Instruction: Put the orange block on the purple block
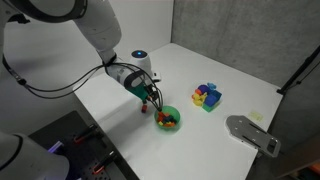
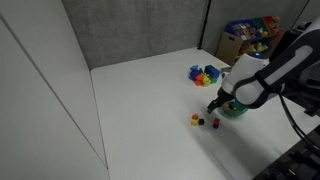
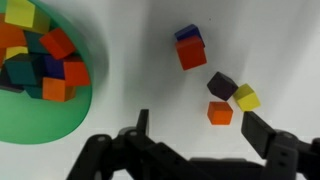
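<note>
In the wrist view the claw [image 3: 203,135] hovers over the white table [image 3: 130,60] with its 2 fingers [image 3: 262,133] spread wide apart, gripping nothing. The orange block [image 3: 220,112] lies on the table just ahead of the claw, nearer the finger on the right of the view, and the purple block [image 3: 222,85] sits just beyond it with a yellow block [image 3: 246,97] close beside both. Farther ahead is a red block [image 3: 191,54] with a blue block [image 3: 187,33] at its far edge, and the green bowl [image 3: 88,95] of coloured pieces [image 3: 40,60] sits well off to the claw's other side.
</note>
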{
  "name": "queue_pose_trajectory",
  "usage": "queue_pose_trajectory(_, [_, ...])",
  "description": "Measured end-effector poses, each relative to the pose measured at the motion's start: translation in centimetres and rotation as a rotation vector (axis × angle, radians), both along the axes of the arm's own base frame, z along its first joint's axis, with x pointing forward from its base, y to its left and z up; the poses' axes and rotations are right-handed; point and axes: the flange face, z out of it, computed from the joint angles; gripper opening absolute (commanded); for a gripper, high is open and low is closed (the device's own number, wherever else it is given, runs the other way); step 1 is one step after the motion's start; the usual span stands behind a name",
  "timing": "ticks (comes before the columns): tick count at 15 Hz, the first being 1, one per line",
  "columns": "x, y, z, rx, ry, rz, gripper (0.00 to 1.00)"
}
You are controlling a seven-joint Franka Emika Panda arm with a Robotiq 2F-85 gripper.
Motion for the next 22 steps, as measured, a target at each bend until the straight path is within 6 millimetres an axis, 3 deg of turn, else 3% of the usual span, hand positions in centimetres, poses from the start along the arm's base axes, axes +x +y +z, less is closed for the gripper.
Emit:
queue_pose_trajectory(5, [0.9, -4.4, 5.7, -0.009, 0.073, -0.061, 1.0])
queue_pose_trajectory(11, [-0.5, -9.0, 12.9, -0.028, 0.218, -0.071, 1.0])
queue_pose_trajectory(16, [-3.1, -10.4, 21.3, -0.025, 0.318, -0.059, 1.0])
queue_pose_trajectory(22, [-6.5, -10.2, 30.3, -0.097, 0.342, -0.026, 1.0])
